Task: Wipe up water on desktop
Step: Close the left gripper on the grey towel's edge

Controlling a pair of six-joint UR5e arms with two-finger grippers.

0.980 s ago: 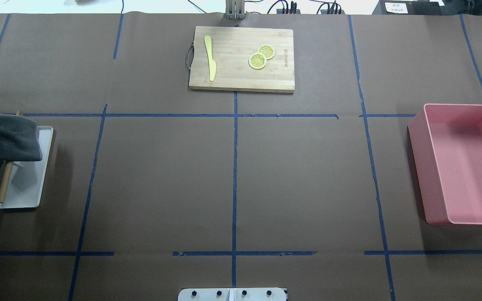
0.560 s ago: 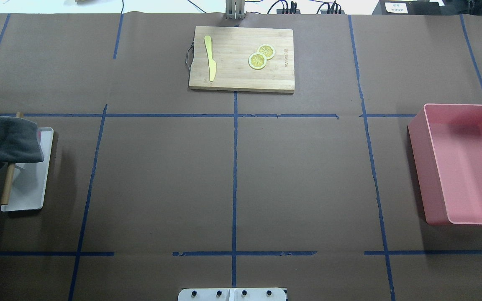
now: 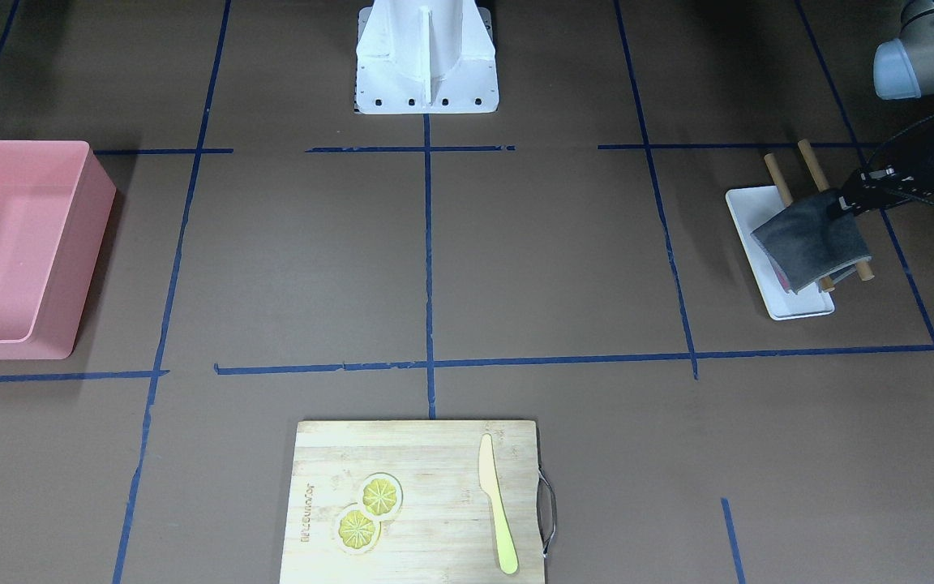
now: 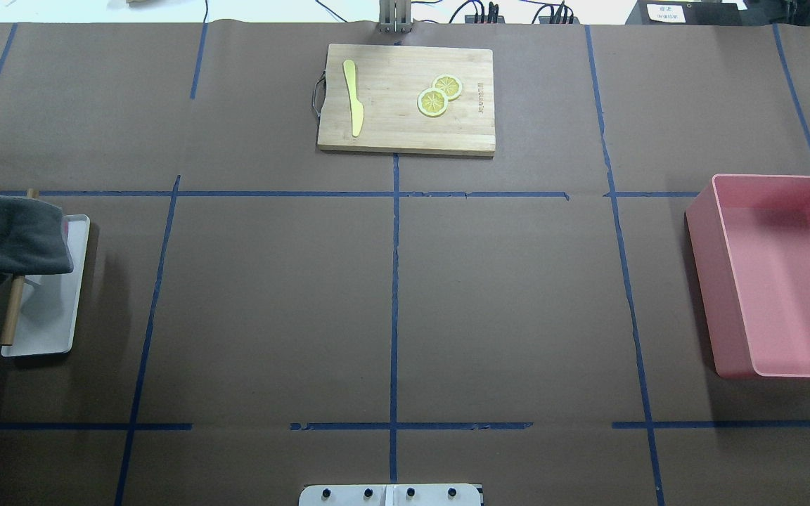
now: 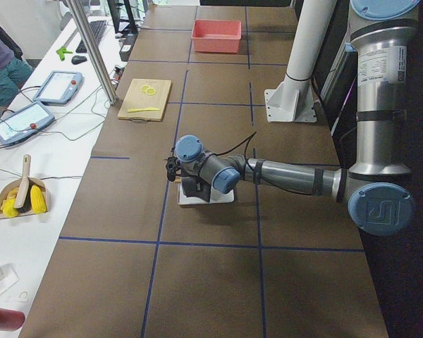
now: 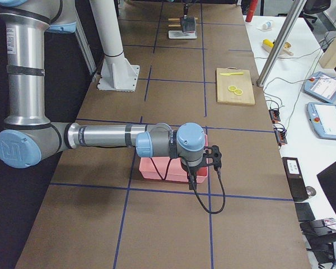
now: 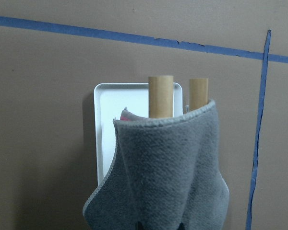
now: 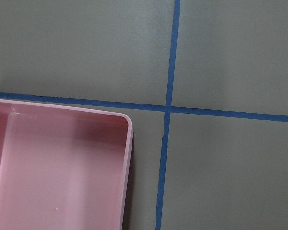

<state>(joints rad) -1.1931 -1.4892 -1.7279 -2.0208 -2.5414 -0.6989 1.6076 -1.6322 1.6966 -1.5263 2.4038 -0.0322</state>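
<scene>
The dark-brown desktop (image 4: 271, 302) with blue tape lines shows no water that I can make out. A grey cloth (image 4: 22, 235) hangs over two wooden rods (image 4: 11, 316) above a small white tray (image 4: 50, 316) at the far left. My left gripper (image 3: 844, 204) is shut on the cloth's edge (image 3: 811, 239). In the left wrist view the cloth (image 7: 168, 172) fills the lower middle, with the rods (image 7: 161, 96) behind it. My right gripper (image 6: 191, 175) hangs over the pink bin; I cannot tell whether it is open or shut.
A pink bin (image 4: 778, 281) stands at the right edge. A bamboo cutting board (image 4: 405, 98) with a yellow knife (image 4: 354, 98) and lemon slices (image 4: 439, 95) lies at the far middle. The robot's base plate (image 4: 391, 495) is at the near edge.
The cloth, rods and tray have shifted slightly toward the near side, and the cloth sits a little further right.
</scene>
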